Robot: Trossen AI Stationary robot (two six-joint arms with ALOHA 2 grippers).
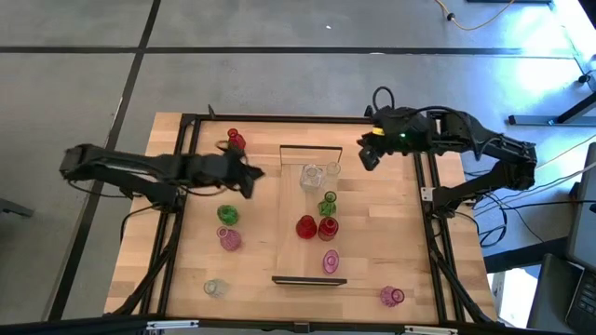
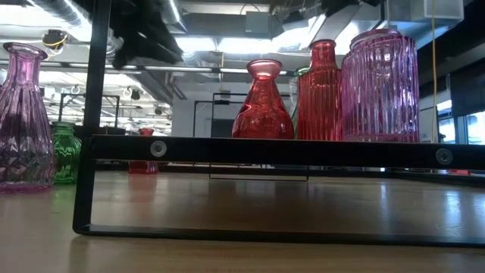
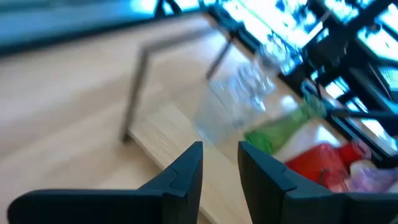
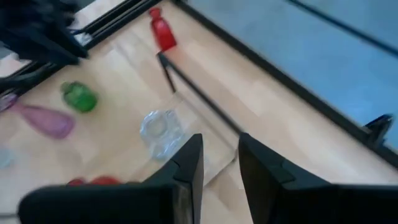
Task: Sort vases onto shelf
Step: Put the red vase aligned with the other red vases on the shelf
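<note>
The shelf is a long light board with dark end frames, lying mid-table. On it stand two clear vases, a green one, two red ones and a pink one. On the table to its left stand a red bottle, a green vase, a pink vase and a clear one. Another pink vase stands near the right front. My left gripper hovers left of the shelf, part open and empty. My right gripper hovers off the shelf's far right corner, part open and empty.
A black frame runs along the tabletop's far and side edges. Bare wood lies between the shelf and the right rail, and along the near edge. In the low view the shelf's near end frame stands in front of the vases.
</note>
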